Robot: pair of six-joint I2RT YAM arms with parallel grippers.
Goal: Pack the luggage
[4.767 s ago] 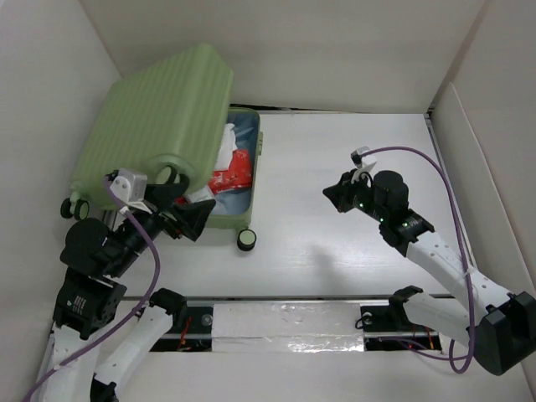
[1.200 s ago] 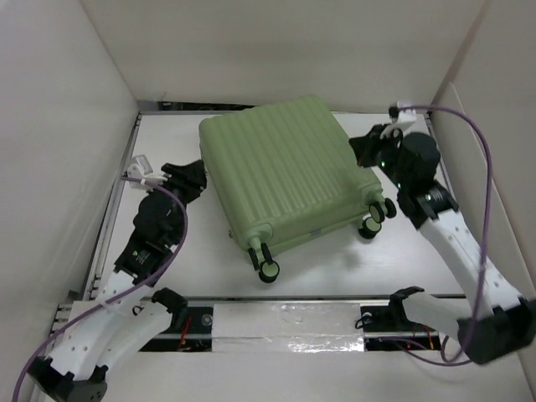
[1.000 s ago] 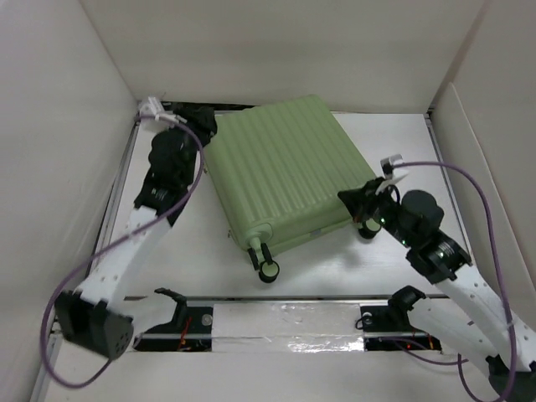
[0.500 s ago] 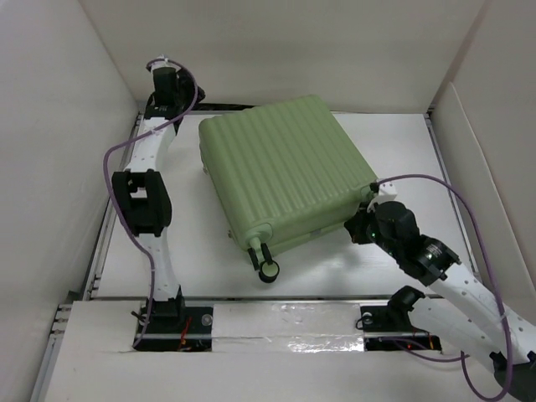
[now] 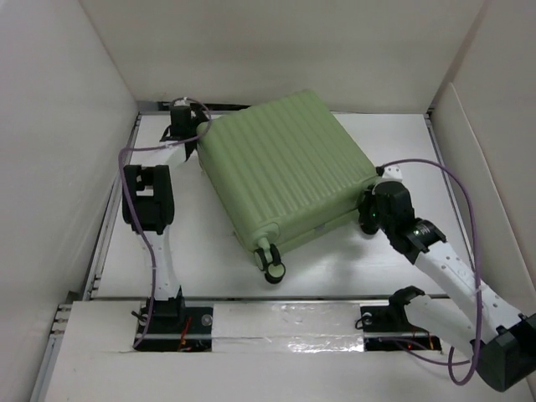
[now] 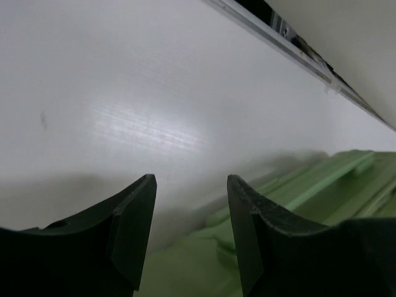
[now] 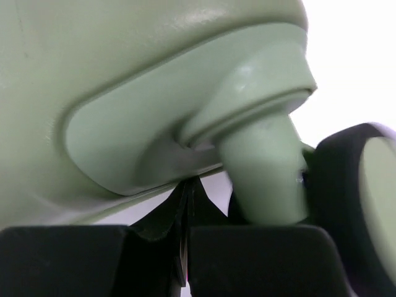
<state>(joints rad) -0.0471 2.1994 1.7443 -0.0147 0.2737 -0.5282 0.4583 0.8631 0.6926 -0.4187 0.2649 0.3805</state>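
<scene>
The large pale green ribbed hard-shell suitcase (image 5: 285, 163) lies closed and flat across the middle of the white counter (image 5: 201, 243), with one black-and-green caster wheel (image 5: 273, 270) poking toward the near edge. At its far-left corner sits the left pincer (image 6: 190, 182), fingers partly open with nothing between them. The right pincer (image 7: 187, 198) is pressed tight, tips together, at the near-right corner just beside a wheel stem.

Nothing legible in any view. No lettering, brand mark, number or sign to be made out on the ribbed shell of the luggage (image 5: 285, 167), on its caster wheel (image 7: 359, 198), or on the counter (image 5: 402, 142).
</scene>
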